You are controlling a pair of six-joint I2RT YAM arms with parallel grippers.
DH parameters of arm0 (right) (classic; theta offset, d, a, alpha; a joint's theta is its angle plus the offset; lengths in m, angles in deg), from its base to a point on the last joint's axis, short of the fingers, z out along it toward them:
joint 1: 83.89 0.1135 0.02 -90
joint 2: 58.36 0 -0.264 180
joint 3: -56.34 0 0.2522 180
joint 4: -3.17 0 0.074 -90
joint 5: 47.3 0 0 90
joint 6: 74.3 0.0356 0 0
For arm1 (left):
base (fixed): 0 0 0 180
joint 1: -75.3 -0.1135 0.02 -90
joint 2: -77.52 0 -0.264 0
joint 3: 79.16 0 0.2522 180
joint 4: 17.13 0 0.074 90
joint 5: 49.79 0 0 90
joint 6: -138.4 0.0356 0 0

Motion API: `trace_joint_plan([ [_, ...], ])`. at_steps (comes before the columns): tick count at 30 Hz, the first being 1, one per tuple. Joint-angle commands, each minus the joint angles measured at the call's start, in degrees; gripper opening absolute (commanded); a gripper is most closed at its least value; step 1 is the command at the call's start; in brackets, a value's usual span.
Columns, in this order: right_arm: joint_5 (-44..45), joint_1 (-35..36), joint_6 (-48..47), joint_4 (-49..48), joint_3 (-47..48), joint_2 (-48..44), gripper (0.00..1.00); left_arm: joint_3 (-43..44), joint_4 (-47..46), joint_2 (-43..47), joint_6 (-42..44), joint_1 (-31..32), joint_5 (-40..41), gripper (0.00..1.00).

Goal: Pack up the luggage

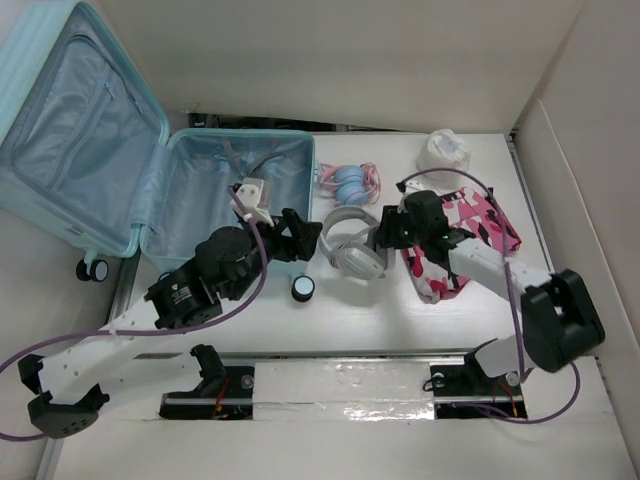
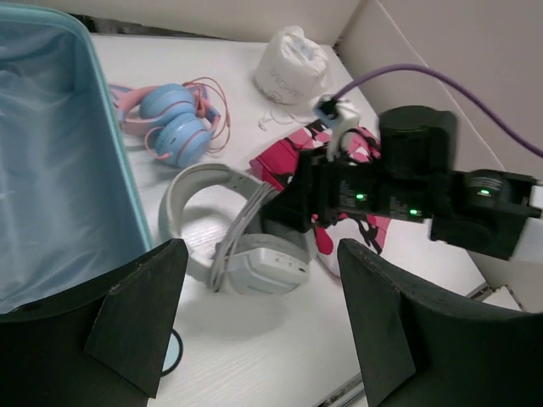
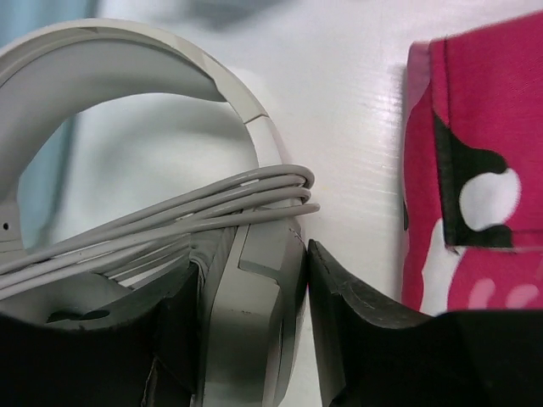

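Closest in, the right gripper (image 3: 252,263) has its black fingers (image 3: 356,322) pressed against either side of the lower arm of the white headphones (image 2: 263,267), clamped there just under a bundle of coiled cable (image 3: 212,203). This looks like the pick-up stage of packing the headphones. They are held tilted a little above the table just right of the luggage (image 1: 70,110), with a pink camouflage pouch (image 3: 484,127) further right. The hold is on one side only, so the band will probably hang and swing. A slow, straight lift would suit best, high enough to clear the luggage's right wall before moving left over the open lower shell. The loose cable loops could snag on that wall or slip free, so they are worth watching. The left gripper (image 2: 259,254) hovers at that same right wall with its fingers wide apart and nothing between them. It sits on the likely route and may need to give way. A small round black-rimmed object (image 1: 301,288) lies near the luggage's front right corner. Beyond the white pair, blue and pink headphones (image 1: 350,183) lie beside the luggage's far right corner, and a white bag (image 1: 443,152) lies well to its right.
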State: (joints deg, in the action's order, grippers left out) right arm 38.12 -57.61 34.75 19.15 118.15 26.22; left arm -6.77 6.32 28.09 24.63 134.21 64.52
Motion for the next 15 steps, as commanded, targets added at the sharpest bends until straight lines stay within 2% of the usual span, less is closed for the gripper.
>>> trace_joint_plan([
  [1,0.08,2.36,2.75,-4.33,4.4,-11.51,0.31,2.72,3.05,5.9,2.4,0.5,4.24,0.69],
  [5,1.42,5.26,2.66,-4.06,11.33,-11.46,0.32,1.4,1.03,12.07,3.29,1.03,6.96,0.7],
  [11,-1.39,12.2,6.08,-10.46,26.8,5.93,0.35,-0.8,-0.11,14.54,1.8,1.03,8.02,0.71],
  [13,-1.14,14.05,7.31,-11.71,35.5,13.72,0.36,-0.1,1.11,13.05,1.01,1.03,8.73,0.71],
  [15,-1.13,16.34,7.93,-11.28,45.4,19.46,0.5,0.43,1.99,11.99,0.13,1.03,9.7,0.72],
])
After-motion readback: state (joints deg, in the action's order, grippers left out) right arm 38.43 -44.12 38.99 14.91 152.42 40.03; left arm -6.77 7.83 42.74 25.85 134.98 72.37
